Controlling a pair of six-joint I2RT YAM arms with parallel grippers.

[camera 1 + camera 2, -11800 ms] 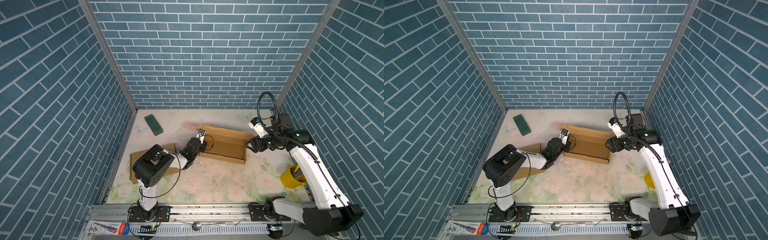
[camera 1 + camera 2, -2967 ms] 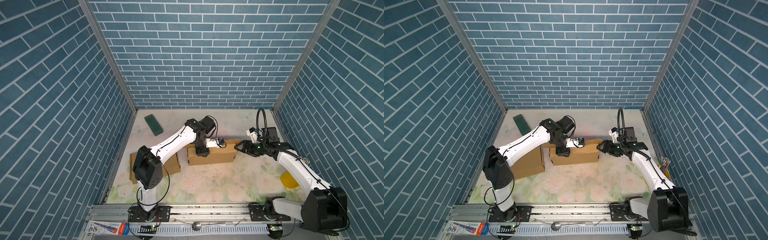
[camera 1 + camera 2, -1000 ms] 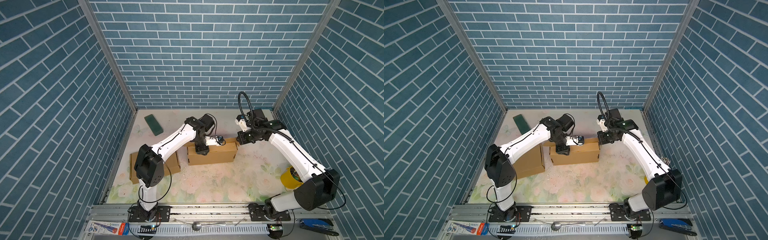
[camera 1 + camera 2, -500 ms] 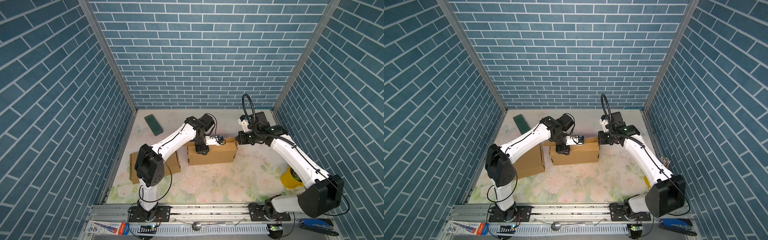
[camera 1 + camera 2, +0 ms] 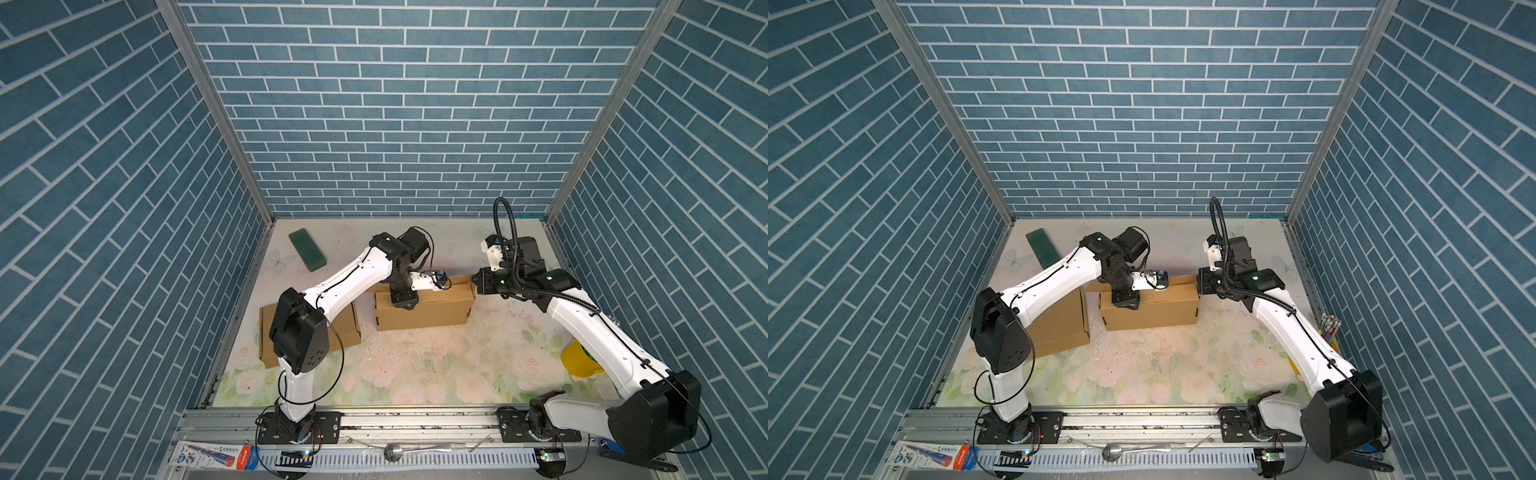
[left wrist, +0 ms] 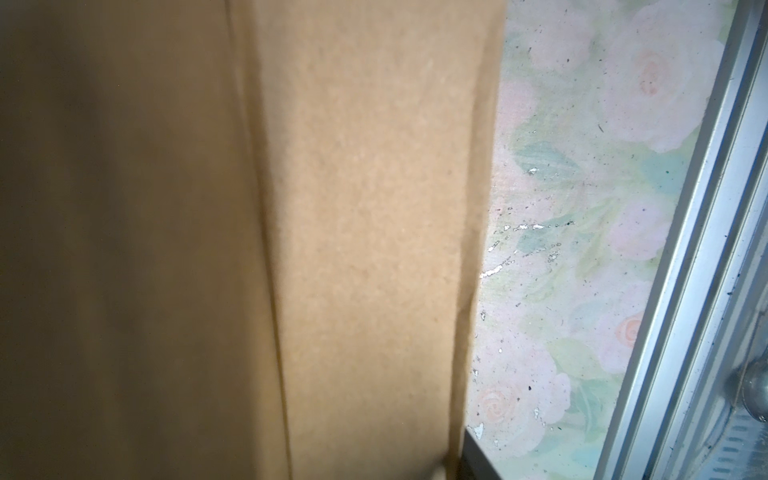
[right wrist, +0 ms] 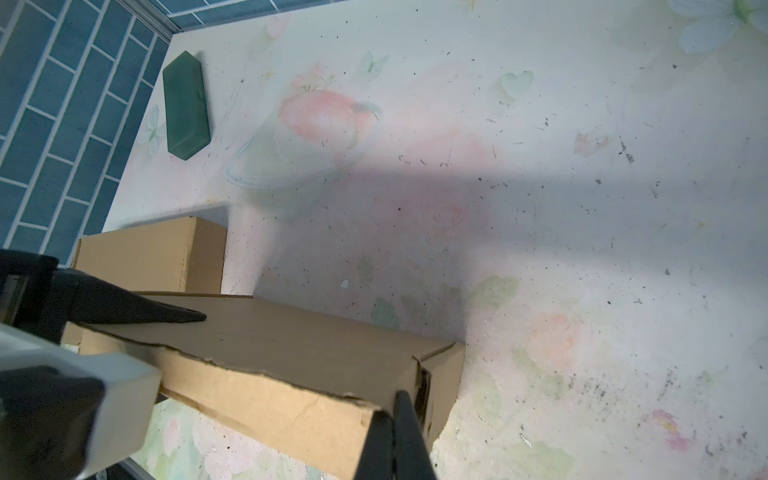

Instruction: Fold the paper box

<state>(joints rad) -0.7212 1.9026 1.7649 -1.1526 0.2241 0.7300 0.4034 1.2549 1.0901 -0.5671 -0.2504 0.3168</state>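
The paper box (image 5: 432, 316) (image 5: 1154, 316) is a brown carton standing mid-table, its lid flap still open. My left gripper (image 5: 405, 305) (image 5: 1125, 303) points down onto its front top edge, jaws apart. One of its fingers (image 7: 166, 311) lies on the lid. Another finger (image 6: 473, 461) shows just outside the front wall, and cardboard (image 6: 365, 249) fills the rest of the left wrist view. My right gripper (image 5: 473, 286) (image 5: 1198, 286) (image 7: 400, 399) is shut and holds the edge of the box's flap. Its tip touches the top corner of the box's right end (image 7: 436, 374).
A second cardboard box (image 5: 309, 332) (image 5: 1059, 320) (image 7: 153, 253) stands left of the paper box, under my left arm. A green block (image 5: 307, 250) (image 7: 185, 108) lies at the back left. A yellow cup (image 5: 579, 357) sits near the right wall. A metal rail (image 5: 415, 419) runs along the front.
My right arm has moved slightly inward to the left and its gripper has dropped slightly at the box's right end. The left gripper has risen and turned downward, and the box, an open tray before, now stands up.
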